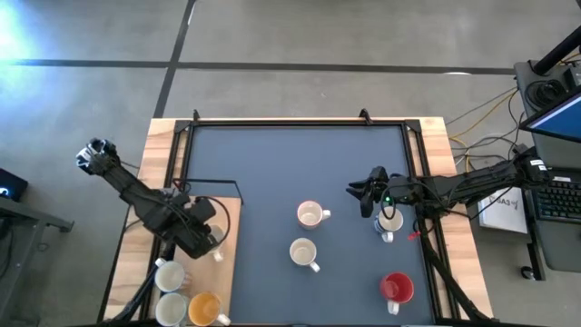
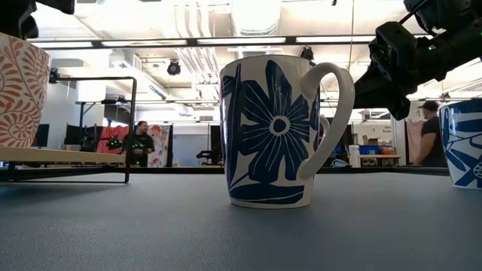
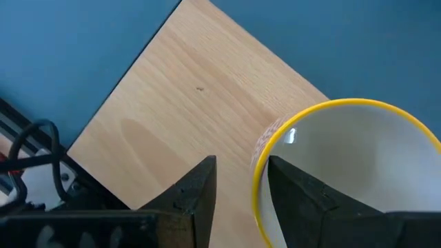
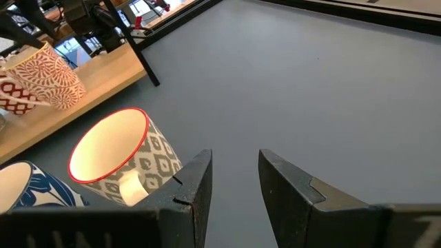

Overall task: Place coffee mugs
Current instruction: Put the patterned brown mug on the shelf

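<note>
left hand [image 1: 207, 238]: lower left of the high view, over the wooden board [image 1: 229, 263], fingers apart astride a yellow-rimmed mug's [image 3: 351, 172] wall. right hand [image 1: 359, 195]: right of centre, fingers apart, empty. eight mugs visible on the surface [image 1: 272, 163].

The bench [image 1: 272, 163] has a dark grey-blue mat with pale wood at its sides. The nearest mug [image 2: 275, 132] in the low view is white with a big navy flower. Another mug [image 4: 124, 162] is grey with a white ikat-like print and a red rim. A yellow-rimmed mug [image 3: 344, 172] is white inside. One mug [image 1: 396, 288] looks plain red from above. The orange mug [image 1: 205, 309] sits on the wood.
</note>
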Controlling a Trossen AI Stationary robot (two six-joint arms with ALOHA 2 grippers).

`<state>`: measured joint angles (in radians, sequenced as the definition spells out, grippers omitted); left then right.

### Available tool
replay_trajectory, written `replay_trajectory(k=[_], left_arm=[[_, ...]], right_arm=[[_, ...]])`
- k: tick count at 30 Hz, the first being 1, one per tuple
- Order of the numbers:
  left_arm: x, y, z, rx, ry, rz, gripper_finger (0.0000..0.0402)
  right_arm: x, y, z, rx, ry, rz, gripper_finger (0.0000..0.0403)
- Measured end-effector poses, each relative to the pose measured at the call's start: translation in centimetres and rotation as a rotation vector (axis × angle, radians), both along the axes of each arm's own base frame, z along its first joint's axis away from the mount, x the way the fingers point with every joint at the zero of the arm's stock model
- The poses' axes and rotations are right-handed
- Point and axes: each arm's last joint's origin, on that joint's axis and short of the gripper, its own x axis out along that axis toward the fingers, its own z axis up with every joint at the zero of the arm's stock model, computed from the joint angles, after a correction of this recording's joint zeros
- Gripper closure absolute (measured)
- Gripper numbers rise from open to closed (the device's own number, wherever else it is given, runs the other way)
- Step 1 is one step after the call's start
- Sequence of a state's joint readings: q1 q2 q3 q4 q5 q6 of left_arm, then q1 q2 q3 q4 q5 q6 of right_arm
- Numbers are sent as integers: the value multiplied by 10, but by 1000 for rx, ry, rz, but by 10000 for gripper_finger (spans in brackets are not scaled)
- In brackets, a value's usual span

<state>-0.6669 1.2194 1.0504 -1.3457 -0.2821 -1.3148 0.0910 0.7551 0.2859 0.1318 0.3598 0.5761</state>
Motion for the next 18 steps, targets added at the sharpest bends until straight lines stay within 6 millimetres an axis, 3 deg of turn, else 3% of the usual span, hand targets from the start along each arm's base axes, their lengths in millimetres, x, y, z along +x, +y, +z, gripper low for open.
replay_trajectory(k=[11,18], left_arm=[[4,-1,-22,-20,-24,-12,293],[4,-2,-23,-69,-15,46,384]], right_arm=[[0,0,0,0,0,0,296],[0,0,0,0,0,0,296]])
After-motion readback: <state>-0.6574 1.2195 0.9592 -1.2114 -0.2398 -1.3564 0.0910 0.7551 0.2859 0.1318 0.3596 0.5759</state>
